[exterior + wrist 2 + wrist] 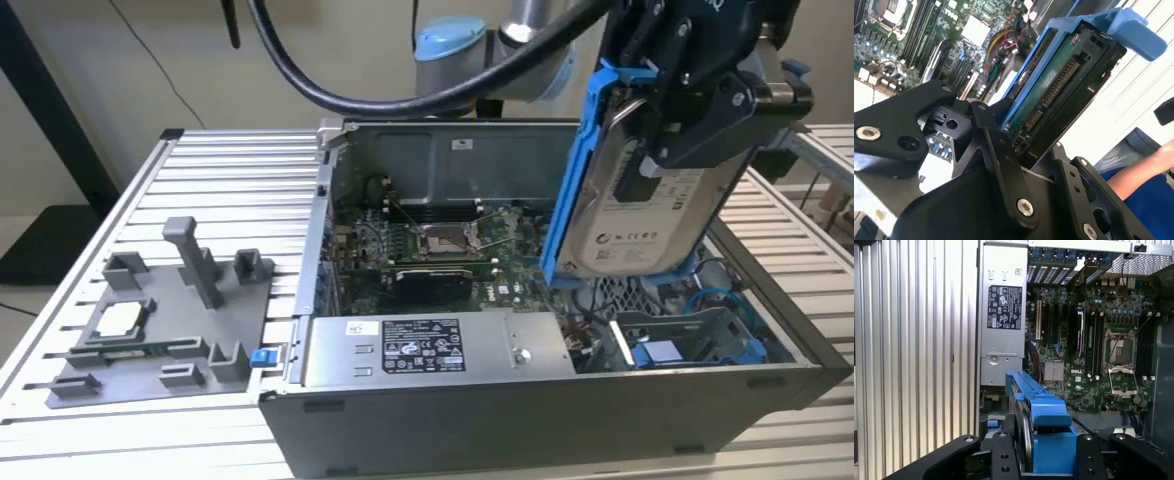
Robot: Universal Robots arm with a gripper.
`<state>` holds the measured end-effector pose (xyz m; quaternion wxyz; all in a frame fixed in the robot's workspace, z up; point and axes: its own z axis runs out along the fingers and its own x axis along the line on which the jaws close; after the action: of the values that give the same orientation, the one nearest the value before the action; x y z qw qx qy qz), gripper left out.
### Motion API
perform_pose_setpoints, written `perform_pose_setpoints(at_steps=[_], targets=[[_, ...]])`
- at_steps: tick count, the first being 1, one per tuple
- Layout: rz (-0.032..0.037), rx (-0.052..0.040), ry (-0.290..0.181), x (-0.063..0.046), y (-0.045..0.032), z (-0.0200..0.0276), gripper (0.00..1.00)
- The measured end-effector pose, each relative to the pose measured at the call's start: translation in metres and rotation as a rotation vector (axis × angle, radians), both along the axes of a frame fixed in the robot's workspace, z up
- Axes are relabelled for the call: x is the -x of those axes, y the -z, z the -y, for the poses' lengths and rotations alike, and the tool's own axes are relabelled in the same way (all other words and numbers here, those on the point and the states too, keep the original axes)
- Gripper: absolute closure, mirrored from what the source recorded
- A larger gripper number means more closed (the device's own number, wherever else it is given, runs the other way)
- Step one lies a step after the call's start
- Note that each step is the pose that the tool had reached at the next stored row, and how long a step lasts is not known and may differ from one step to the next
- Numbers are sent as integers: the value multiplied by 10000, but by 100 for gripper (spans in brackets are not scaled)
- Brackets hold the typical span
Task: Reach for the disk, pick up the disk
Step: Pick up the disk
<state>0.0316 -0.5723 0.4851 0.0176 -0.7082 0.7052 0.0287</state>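
While lifted clear of case (534, 420) | disk (638, 200) clamped in hand (707, 110) — upright, edge-gripped | risk: slips — drops onto motherboard (441, 250)

Even, soft indoor light is seen throughout, with faint shadows. The slatted table (1134, 95) is blown out to near white in the second wrist view. The gripper (1019, 165) body is blurred close up.

Gripper (687, 110) links hide the disk's (641, 215) top
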Motion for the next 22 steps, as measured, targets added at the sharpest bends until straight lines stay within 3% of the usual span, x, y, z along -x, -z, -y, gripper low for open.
perform_pose_setpoints(at_steps=[22], targets=[[-9, 0, 0, -787, 32, 130, 100]])
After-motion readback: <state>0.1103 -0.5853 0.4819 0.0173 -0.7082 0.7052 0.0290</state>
